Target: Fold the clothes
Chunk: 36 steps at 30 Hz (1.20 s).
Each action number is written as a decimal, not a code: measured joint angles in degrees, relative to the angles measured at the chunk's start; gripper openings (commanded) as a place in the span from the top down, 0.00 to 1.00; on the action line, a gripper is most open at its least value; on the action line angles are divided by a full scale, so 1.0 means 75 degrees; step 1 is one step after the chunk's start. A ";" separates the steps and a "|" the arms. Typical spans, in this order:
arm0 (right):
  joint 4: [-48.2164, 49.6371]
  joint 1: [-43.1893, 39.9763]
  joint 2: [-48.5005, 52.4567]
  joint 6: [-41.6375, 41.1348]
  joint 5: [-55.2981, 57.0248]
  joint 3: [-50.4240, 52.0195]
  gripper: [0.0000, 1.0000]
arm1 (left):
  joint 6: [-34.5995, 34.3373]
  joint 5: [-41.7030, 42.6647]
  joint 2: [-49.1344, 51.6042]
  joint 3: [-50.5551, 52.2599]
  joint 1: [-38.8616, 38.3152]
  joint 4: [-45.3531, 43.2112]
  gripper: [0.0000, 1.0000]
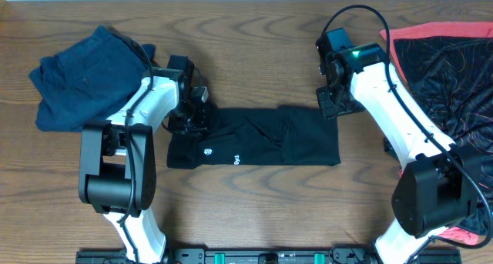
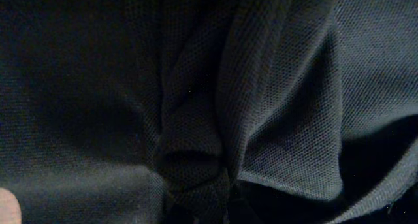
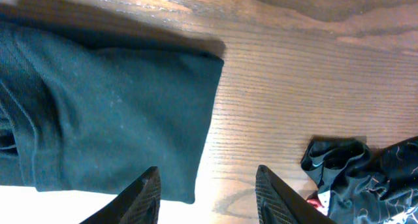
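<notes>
Wooden table (image 1: 254,210) bears a black garment (image 1: 254,145); right gripper (image 3: 208,177) gapes empty, left gripper (image 1: 189,119) is closed on the garment.

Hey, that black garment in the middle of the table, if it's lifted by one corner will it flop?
Probably yes: the black garment lies flat with soft creases, and the left wrist view shows its knit bunching into folds. It looks thin, so likely light. Pushed on the wooden table, it would likely wrinkle rather than slide whole.

The black garment (image 2: 196,87) fills the left wrist view, hiding the left hand (image 1: 192,116) there
</notes>
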<state>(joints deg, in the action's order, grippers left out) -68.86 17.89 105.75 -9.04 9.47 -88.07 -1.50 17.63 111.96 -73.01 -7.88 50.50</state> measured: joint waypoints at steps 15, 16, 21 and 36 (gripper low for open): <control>0.0032 0.0003 0.0000 0.0778 -0.0618 0.0000 0.68 | -0.0207 -0.0586 -0.1580 -0.1154 0.0472 0.1413 0.94; 0.0131 0.0003 0.0000 0.0816 -0.0662 0.0003 0.73 | -0.0216 -0.0595 -0.1647 -0.1224 0.0472 0.1469 0.94; 0.0603 0.0003 0.0038 0.0889 -0.1014 0.0093 0.77 | -0.0286 -0.0609 -0.1696 -0.1547 0.0472 0.1716 0.94; 0.0909 0.0152 0.1518 0.0898 -0.1472 0.0326 0.80 | -0.0714 -0.0994 -0.1696 -0.2602 -0.0388 0.1778 0.94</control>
<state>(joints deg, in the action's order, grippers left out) -62.04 19.03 117.14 -2.31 -1.56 -85.62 -6.85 10.17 99.24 -92.53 -10.79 63.83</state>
